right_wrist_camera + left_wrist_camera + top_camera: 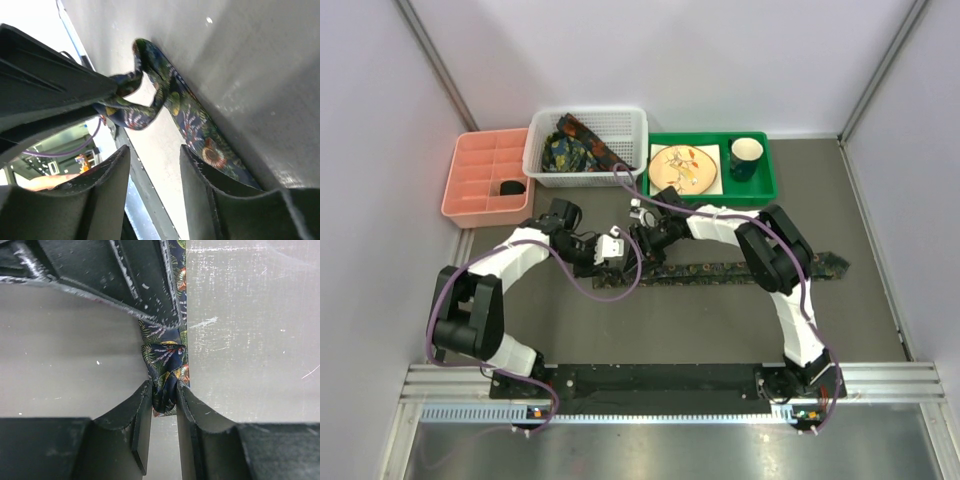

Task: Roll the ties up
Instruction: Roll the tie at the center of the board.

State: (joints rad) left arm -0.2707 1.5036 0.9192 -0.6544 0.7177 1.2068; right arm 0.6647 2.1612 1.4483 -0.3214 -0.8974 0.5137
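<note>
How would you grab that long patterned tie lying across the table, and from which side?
Probably at the narrow end of the tie, toward the robot's left, coming down from above. There the cloth is bunched into a small fold that stands off the table, so fingers can close across its two edges; the rest lies flat. The left gripper pinches exactly there.

Table holds tie, basket, pink tray, green tray.

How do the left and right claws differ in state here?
The left claw is shut on the tie's bunched end; the right claw is open, holding nothing. Fabric fills the left claw's gap; the right claw's gap is empty. Both are at the same end of the tie.
</note>
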